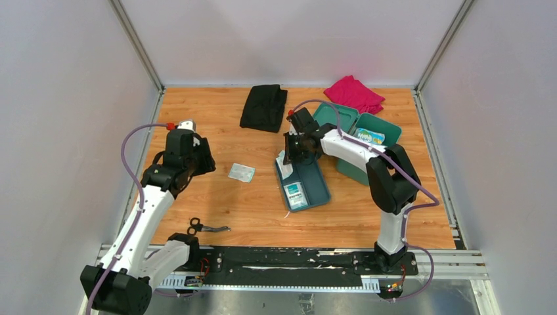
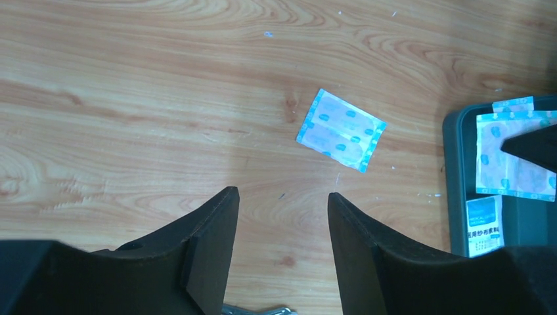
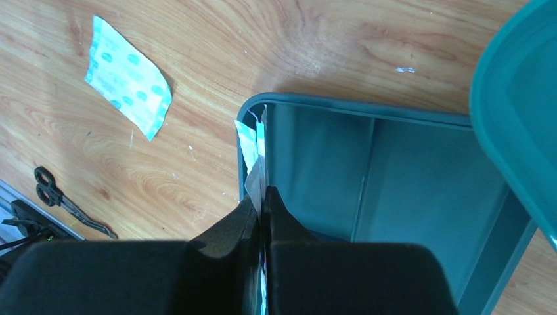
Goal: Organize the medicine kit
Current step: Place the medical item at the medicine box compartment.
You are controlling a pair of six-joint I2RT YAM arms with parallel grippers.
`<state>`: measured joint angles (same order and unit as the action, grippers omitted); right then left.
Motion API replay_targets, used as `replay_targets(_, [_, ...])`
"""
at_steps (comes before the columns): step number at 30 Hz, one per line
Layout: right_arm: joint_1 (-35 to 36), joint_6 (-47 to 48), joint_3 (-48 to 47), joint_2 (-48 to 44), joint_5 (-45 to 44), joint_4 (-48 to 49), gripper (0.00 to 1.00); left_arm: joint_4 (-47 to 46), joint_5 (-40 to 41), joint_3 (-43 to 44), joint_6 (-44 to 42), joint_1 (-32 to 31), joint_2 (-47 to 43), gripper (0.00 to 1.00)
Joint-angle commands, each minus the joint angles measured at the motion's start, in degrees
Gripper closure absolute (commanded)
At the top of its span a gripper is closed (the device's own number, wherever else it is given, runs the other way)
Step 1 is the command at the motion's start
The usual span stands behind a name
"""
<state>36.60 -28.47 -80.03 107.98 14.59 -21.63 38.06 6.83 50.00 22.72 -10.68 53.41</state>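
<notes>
scissors (image 1: 209, 228) near left, black cloth (image 1: 264, 107) far | left claw (image 2: 282, 194) open, empty | right claw (image 3: 261, 197) pinching thin packet (image 3: 253, 157), grip clear in wrist view only

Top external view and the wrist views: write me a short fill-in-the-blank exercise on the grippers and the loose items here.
1. The right gripper is ____ on a thin packet at the edge of the inner tray.
2. The left gripper hangs ____ above the table, a loose packet lying ahead of it.
3. The scissors lie near the base of the ____ arm.
4. The folded cloth beside the pink cloth is ____.
Missing words: shut; open; left; black.
</notes>
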Motion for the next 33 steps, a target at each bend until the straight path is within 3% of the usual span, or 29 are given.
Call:
replay_targets(1, [-0.65, 0.96, 0.36, 1.98, -2.36, -2.37, 0.98, 0.66, 1.86, -1.09, -1.45, 0.04, -0.68, 0.43])
replay_targets(13, [-0.65, 0.61, -0.67, 5.16, -0.21, -2.37, 0.94, 0.65, 1.63, -1.31, -1.36, 0.04, -0.13, 0.49])
replay_targets(22, [-0.65, 1.57, -1.30, 3.98, -2.15, -4.03, 0.74, 0.69, 1.43, -1.39, -1.28, 0.04, -0.07, 0.50])
replay_targets(33, [-0.52, 4.25, -3.58, 2.06, -6.22, -8.34, 0.59, 0.51, 1.12, -1.48, -1.27, 0.04, -0.14, 0.50])
